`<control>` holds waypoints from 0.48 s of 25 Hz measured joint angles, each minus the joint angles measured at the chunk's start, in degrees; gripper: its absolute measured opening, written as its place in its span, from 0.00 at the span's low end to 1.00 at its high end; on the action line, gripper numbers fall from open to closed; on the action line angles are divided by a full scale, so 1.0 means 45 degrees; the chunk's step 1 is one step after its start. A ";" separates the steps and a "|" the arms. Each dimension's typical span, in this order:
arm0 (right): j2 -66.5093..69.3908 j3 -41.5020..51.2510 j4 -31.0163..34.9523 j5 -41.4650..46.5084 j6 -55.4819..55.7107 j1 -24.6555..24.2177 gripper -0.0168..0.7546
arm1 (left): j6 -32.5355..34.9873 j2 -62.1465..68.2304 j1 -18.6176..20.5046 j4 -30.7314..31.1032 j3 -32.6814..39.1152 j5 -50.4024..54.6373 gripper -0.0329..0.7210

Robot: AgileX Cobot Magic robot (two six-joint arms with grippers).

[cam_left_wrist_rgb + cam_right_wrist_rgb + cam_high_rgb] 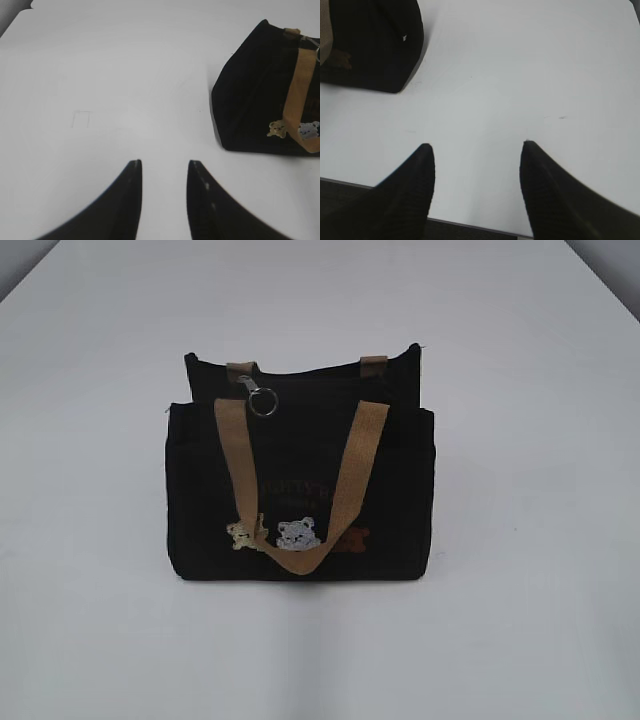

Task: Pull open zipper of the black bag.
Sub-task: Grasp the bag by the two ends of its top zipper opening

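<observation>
The black bag (300, 480) stands upright in the middle of the white table, with tan handles, bear patches on its front and a metal ring (263, 401) hanging near its top left. Its zipper line along the top cannot be made out. In the left wrist view the bag (255, 95) sits at the far right, well ahead of my left gripper (164, 162), which is open and empty over bare table. The right wrist view catches a bag corner (375, 45) at the upper left; my right gripper (476, 146) is open wide and empty near the table's front edge.
The white table (520, 620) surrounds the bag on all sides. Its front edge (470, 225) runs just under my right gripper. Neither arm shows in the exterior view.
</observation>
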 joint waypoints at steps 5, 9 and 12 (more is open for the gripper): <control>0.0000 0.0000 0.0000 0.0000 0.0000 0.0000 0.58 | 0.0000 0.0000 0.0000 0.0000 0.0000 0.0000 0.36; 0.0000 0.0000 0.0000 0.0000 0.0000 0.0000 0.58 | 0.0000 0.0000 0.0000 0.0000 0.0000 0.0000 0.36; 0.0000 0.0000 0.0000 0.0000 0.0000 0.0000 0.58 | 0.0000 0.0000 0.0000 0.0000 0.0000 0.0000 0.36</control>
